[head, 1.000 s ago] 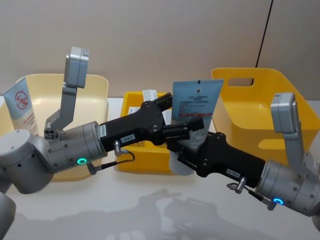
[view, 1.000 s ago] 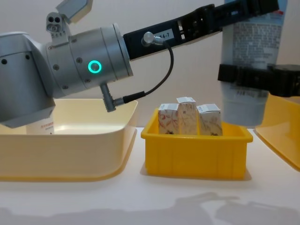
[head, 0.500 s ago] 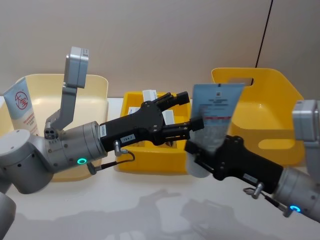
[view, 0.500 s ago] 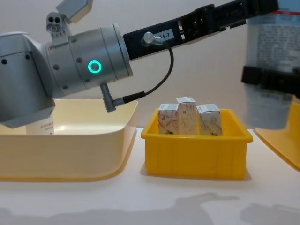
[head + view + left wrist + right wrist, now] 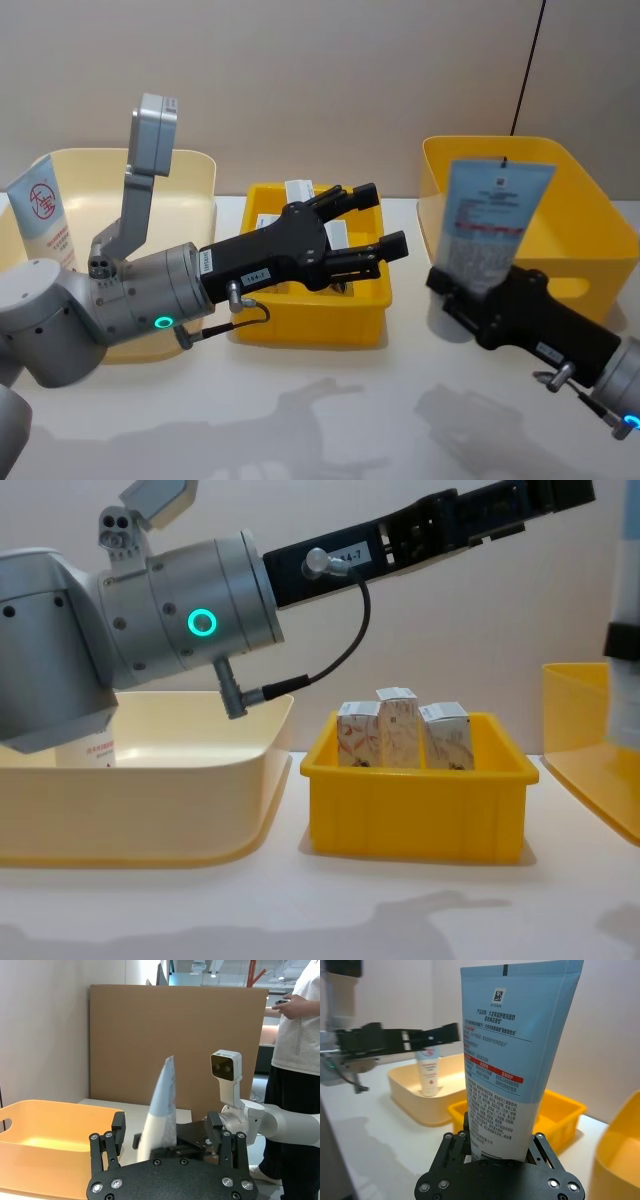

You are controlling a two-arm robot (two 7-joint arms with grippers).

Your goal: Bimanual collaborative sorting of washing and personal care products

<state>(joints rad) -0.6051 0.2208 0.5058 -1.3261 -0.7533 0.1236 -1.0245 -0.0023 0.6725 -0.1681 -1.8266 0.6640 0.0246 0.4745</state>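
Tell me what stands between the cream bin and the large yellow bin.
In the head view, a small yellow bin stands between the cream bin and the large yellow bin, holding marbled-print cartons; the open left pincer hovers above it.

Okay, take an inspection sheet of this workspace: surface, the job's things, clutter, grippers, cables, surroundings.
Surface: white table, bare in front of the bins.
Job's things: light blue tube held upright beside the large yellow bin; white tube with red mark standing in the cream bin; three cartons upright in the small yellow bin.
Clutter: nothing seen.
Grippers: left gripper open and empty above the small yellow bin; right gripper shut on the light blue tube.
Cables: black cable looping at the left wrist; black cord on the wall.
Surroundings: cardboard panel; person standing behind it.
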